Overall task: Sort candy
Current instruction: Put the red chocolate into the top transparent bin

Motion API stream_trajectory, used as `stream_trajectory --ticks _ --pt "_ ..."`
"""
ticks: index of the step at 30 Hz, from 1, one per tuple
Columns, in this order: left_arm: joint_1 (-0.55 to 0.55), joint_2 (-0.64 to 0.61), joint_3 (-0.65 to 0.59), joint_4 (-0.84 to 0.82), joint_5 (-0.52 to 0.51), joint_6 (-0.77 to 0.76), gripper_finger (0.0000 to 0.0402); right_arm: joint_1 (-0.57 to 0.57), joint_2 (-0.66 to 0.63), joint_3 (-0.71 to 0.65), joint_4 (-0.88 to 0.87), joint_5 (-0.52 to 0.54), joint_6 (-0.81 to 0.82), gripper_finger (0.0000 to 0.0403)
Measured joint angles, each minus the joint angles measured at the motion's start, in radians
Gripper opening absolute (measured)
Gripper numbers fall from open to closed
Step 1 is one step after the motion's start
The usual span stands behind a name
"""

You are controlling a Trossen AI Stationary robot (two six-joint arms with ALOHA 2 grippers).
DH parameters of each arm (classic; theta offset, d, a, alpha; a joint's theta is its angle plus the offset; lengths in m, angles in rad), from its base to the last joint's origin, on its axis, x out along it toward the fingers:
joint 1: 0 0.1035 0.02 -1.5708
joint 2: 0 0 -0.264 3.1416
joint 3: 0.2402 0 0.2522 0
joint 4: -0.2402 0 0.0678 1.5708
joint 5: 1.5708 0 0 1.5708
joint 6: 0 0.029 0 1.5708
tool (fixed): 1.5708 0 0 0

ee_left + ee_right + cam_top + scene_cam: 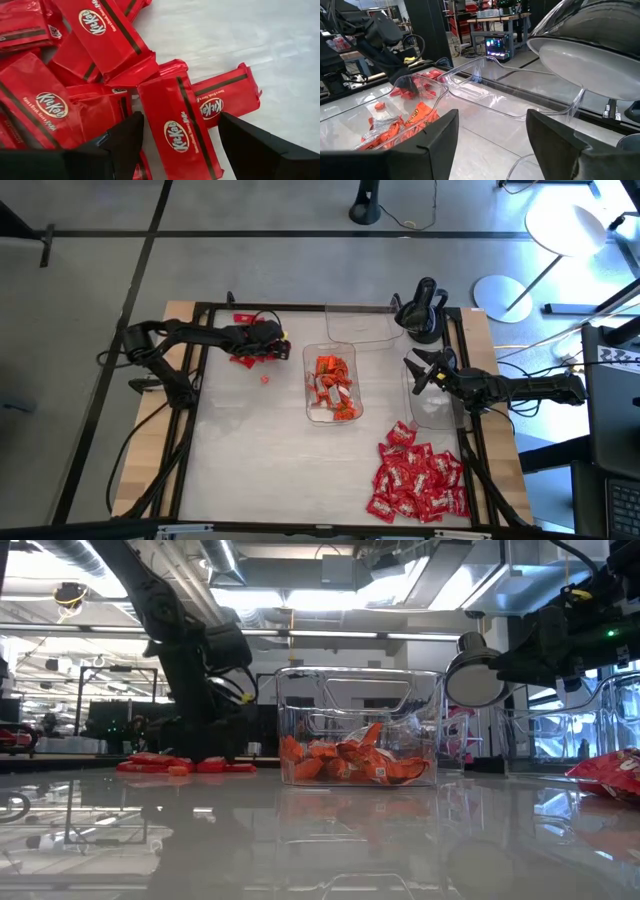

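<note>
Left hand (pixel 177 137), fingers spread, straddles one red candy (pixel 182 132) atop its pile. Right hand (pixel 492 132), fingers spread, holds nothing above a clear tray (pixel 432 412).

My overhead camera looks straight down on the whole bench (pixel 260 470). My low one looks level across it. Both share the middle tray (pixel 333 388). My left wrist camera sits close over red candy (pixel 185 130).

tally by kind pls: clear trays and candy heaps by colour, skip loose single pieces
clear trays: 3
plain red candy heap: 1
orange candy heap: 1
red-and-white candy heap: 1
total: 6
</note>
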Motion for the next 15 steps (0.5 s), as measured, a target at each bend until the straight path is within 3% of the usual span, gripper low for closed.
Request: stream_trajectory --ticks 4,15 --pt "0.000 0.006 0.001 0.001 0.001 0.004 0.0226 0.000 0.000 0.000 -0.002 0.000 0.000 0.0230" --pt "-0.030 -0.016 0.000 0.004 0.003 0.054 0.0125 0.000 0.000 0.000 0.000 0.000 0.000 0.0230"
